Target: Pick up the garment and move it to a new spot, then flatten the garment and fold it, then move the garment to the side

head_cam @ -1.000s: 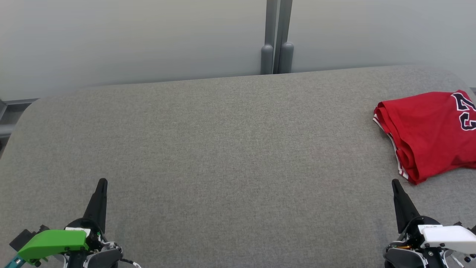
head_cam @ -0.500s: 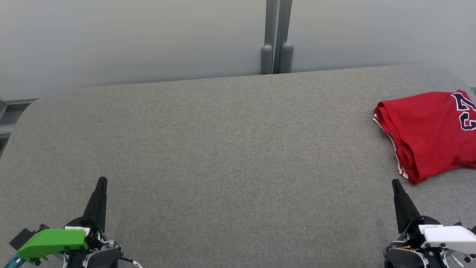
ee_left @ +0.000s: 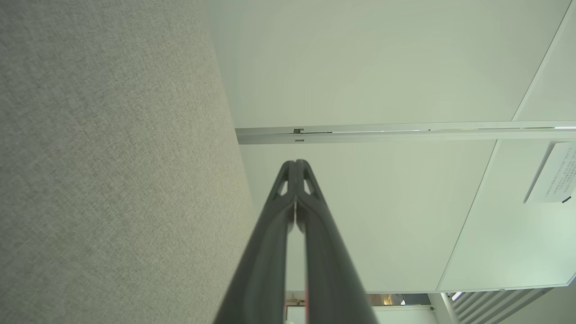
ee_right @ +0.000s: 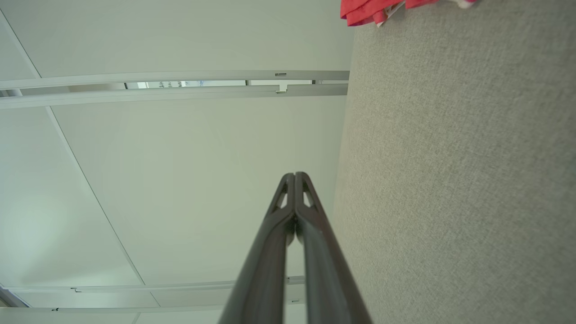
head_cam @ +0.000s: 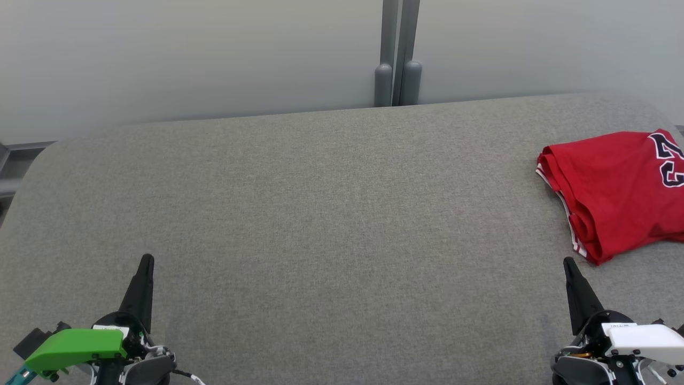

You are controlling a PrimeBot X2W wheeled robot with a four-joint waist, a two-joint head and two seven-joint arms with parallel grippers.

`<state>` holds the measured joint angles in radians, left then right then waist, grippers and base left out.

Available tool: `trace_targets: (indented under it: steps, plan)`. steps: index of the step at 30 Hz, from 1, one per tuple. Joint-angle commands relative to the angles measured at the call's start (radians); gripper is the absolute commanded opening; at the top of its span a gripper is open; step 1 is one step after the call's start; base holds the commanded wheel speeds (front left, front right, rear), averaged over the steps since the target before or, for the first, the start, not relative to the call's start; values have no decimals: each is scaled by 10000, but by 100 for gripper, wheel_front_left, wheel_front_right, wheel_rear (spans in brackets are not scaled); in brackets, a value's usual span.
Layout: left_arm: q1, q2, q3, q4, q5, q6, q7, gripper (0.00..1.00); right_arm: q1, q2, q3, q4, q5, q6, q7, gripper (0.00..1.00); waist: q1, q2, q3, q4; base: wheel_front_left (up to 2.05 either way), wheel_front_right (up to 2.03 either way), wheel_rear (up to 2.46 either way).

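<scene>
The garment [head_cam: 620,187] is a red jersey with dark numerals and white trim, lying folded at the right edge of the grey fabric table [head_cam: 331,214]; its corner also shows in the right wrist view [ee_right: 373,10]. My left gripper [head_cam: 146,260] rests at the lower left, shut and empty, its tips pressed together in the left wrist view [ee_left: 295,163]. At the lower right my right gripper [head_cam: 567,262] is shut too with nothing in it, just short of the jersey's near corner; its closed tips [ee_right: 294,175] point along the table.
A pale partition wall [head_cam: 187,53] with a grey vertical post [head_cam: 398,53] stands behind the table. The table's rounded far corners and left edge fall away to a grey frame [head_cam: 10,171].
</scene>
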<state>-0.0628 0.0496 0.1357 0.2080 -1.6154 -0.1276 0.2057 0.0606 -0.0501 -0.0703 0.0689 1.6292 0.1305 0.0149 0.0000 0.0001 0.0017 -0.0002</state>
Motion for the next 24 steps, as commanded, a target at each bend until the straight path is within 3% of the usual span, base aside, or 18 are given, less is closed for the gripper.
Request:
trace_targets:
  steps: [1,24]
  plan:
    - [-129,4,38,-21,-1,-60,26,0,126,-25,-25,-42,25,4,23,0,0,-1,0,0,0,0,0]
    - [-129,4,36,-23,-2,-60,25,0,125,-22,-28,-42,20,4,28,0,0,-1,0,0,0,0,0]
